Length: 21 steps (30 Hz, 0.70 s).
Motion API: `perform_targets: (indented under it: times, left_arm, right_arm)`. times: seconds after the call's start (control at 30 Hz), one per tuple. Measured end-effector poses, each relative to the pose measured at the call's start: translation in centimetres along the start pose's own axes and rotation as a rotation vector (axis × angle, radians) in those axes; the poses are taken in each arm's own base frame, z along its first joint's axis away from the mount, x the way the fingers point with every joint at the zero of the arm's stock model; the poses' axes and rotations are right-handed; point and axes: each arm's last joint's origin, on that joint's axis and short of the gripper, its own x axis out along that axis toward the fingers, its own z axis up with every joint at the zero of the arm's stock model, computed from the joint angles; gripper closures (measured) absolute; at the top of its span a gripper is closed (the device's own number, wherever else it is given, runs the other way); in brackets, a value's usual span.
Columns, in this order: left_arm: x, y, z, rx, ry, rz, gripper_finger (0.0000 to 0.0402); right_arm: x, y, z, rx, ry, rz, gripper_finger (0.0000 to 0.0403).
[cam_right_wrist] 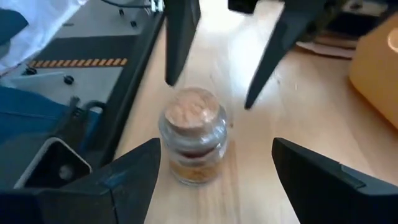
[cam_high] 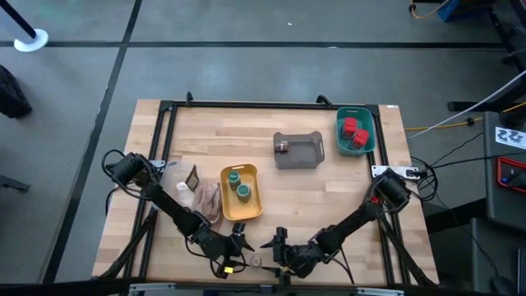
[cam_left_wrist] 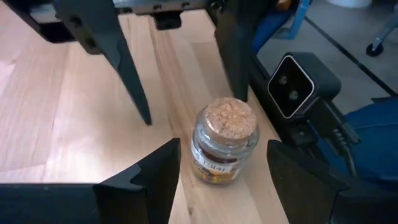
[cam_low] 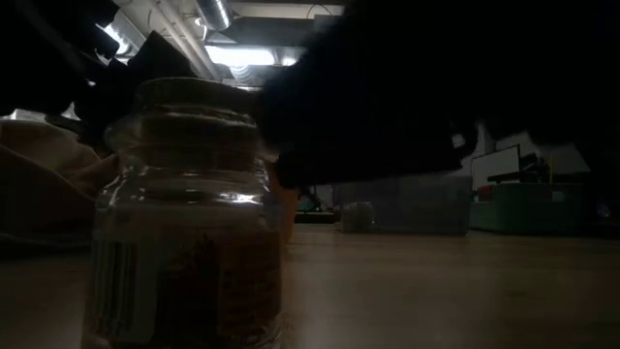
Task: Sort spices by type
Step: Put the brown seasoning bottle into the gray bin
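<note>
Green-lidded jars (cam_high: 239, 183) sit in the yellow tray (cam_high: 255, 205), red blocks (cam_high: 355, 133) in the teal tray (cam_high: 367, 148), while left gripper (cam_high: 243, 245) and right gripper (cam_high: 274, 247), fingers apart, flank the cork-topped jar (cam_left_wrist: 222, 148) at the near edge, unsorted.

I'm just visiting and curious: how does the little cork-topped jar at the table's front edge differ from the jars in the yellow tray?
The cork-topped jar has a cork stopper; the green-lidded jars have green lids. It stands on the bare table between the open left hand and open right hand; they sit inside the yellow tray, away from both hands. All stand upright.
</note>
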Motion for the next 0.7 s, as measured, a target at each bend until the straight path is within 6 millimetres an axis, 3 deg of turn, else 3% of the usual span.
perform_targets:
  times: [0.47,0.7]
  left_arm:
    - [0.3,0.2,-0.5,-0.026,0.001,0.050,0.0178]
    - [2.2,0.0,-1.6,-0.018,0.027,0.073,0.0178]
  right_arm:
    - [2.0,0.8,0.2,0.014,-0.019,-0.002,0.0095]
    - [2.3,0.2,0.4,0.058,-0.015,-0.017,0.0095]
